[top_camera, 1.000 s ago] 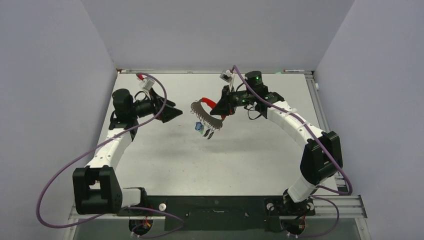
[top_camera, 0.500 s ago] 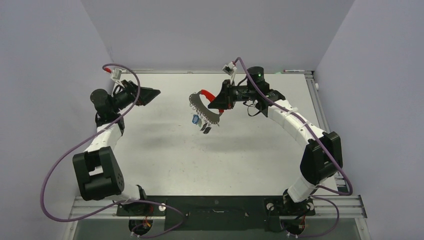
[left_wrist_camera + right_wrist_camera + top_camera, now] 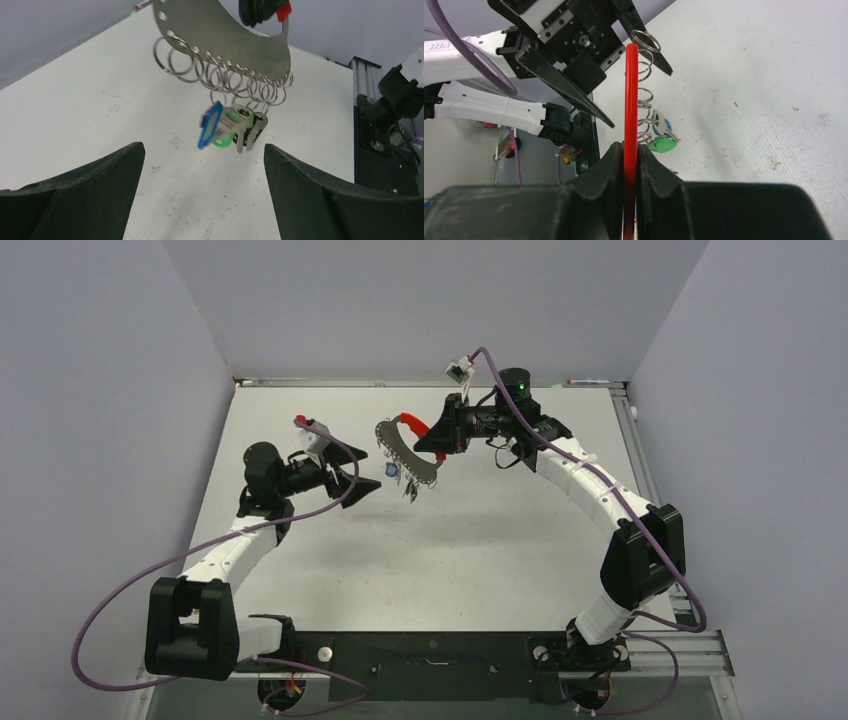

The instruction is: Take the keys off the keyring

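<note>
We judge the task barely begun. None of the keys [image 3: 235, 132] is off the keyring [image 3: 225, 35] as far as we can see, and no loose key shows on the table [image 3: 480, 540].

Our right gripper [image 3: 630, 150] is clamped tight on the red arc [image 3: 631, 90] of the keyring and holds it in the air over the far middle of the table. The grey metal part curves away toward our left arm. A row of small wire rings [image 3: 220, 75] hangs along its lower edge, and the keys dangle in one bunch from a few of them. There is a blue key [image 3: 211, 125], a green key [image 3: 226, 141] behind it, and some silvery ones we cannot count.

Our left gripper [image 3: 362, 487] has its fingers spread wide and holds nothing. It points at the bunch from just beside it, without touching.

Everything is left to do: each key must come off its ring. We expect trouble from how the keys overlap, so singling one out looks hard. The empty rings crowd close beside them. The bunch hangs free and may swing when nudged. A purple cable [image 3: 140, 582] trails along our left arm, well clear of the keys.
</note>
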Robot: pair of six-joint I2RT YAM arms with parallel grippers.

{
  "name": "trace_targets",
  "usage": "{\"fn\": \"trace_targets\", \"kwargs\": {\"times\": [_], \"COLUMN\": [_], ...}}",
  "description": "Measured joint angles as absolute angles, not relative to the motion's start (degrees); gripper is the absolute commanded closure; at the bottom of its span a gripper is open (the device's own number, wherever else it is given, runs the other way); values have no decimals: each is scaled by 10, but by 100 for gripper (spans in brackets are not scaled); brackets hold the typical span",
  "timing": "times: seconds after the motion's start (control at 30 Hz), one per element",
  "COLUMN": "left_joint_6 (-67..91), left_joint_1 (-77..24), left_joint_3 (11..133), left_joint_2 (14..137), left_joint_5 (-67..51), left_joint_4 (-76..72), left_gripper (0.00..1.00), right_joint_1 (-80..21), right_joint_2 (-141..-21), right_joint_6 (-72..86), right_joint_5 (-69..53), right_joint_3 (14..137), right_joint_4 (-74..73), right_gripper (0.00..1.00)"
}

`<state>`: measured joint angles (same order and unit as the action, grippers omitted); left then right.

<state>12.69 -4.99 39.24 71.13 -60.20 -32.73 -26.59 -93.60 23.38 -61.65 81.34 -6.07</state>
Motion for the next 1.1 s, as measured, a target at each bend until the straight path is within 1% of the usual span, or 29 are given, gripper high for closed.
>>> {"fn": "trace_targets", "kwargs": {"times": [0.07,0.13,0.47,0.73,0.9,1.03,1.1], "left_joint_6": [109,97,95,119,128,131,133], "left_joint_1": [-69,-84,-113,-128,-133,-136,-136], "left_joint_3": [371,356,340,340,340,340,340], "left_joint_2": [717,724,778,801,804,806,806], "left_joint_5": [-605,-609,-613,-614,-617,-622,-624], "left_joint_4": [-356,-382,-528,-585,-599,-603,-603], "left_gripper": [24,27,37,51,66,83,88], "right_joint_1": [-267,-267,-272,-281,-282,-282,-282], "right_joint_2": [-936,-936,-936,-936,-936,-936,-936], "right_joint_6": [235,237,239,239,239,239,239], "right_joint_5": [-620,-621,-629,-642,-646,-648,-649], "right_joint_3": [813,813,813,813,813,813,813], "right_joint_4": [-60,-60,-57,-57,-57,-57,-57], "right_gripper": [95,95,95,95,95,95,95]}}
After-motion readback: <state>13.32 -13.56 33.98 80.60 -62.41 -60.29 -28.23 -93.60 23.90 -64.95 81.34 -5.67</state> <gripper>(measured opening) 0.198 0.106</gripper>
